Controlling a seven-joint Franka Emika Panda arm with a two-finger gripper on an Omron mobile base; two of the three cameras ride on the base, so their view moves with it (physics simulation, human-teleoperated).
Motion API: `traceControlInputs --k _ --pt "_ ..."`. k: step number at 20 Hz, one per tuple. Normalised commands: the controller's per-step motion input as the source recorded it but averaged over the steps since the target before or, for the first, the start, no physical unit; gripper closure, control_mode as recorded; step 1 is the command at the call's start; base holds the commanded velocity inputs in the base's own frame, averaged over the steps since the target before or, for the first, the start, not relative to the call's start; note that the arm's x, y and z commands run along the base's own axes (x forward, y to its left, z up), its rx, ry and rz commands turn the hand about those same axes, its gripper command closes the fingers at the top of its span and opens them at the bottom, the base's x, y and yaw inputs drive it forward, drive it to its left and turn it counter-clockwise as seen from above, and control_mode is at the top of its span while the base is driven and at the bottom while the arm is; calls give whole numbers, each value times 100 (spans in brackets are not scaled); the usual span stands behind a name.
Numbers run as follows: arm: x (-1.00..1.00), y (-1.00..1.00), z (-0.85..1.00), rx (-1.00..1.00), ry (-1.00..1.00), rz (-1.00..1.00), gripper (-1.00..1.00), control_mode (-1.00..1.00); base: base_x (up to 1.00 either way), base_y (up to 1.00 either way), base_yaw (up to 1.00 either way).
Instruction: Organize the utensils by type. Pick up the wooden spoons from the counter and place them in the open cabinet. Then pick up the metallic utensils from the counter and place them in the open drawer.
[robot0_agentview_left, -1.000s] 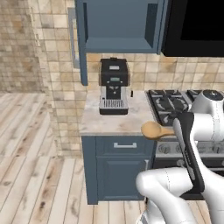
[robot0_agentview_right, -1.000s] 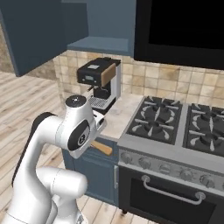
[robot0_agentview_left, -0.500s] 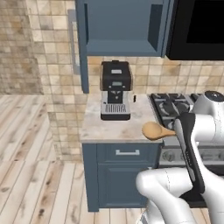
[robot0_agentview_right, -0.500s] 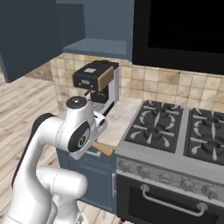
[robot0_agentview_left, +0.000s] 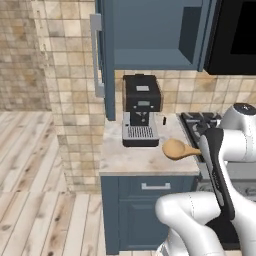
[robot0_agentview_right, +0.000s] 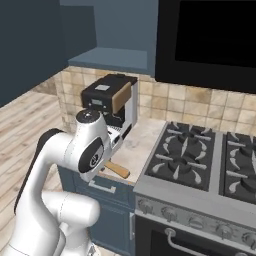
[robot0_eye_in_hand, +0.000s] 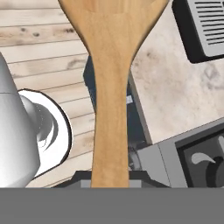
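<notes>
beige marbled counter (robot0_agentview_left: 131, 159), black coffee machine (robot0_agentview_left: 141, 110) standing on it

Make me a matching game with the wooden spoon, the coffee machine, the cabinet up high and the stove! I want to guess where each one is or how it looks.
Things:
1. wooden spoon
2. coffee machine
3. cabinet
4. stove

Descriptions:
A. open, with its door swung aside
B. standing on the counter below the cabinet
C. held in the gripper, above the counter's edge
D. beside the counter, with dark burner grates

Pairs: 1-C, 2-B, 3-A, 4-D
</notes>
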Motion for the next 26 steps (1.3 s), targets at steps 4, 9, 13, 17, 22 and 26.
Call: traceControlInputs --k 4,9,13,17,22,26 --pt "0 0 0 0 0 0 100 100 51 9 -1" --pt "0 0 0 0 0 0 100 100 49 9 0" --pt "0 0 0 0 0 0 100 100 41 30 -1" --pt "0 0 0 0 0 0 100 100 32 43 -9" --pt "0 0 0 0 0 0 100 100 35 36 -11" --pt "0 0 0 0 0 0 100 100 41 21 -10"
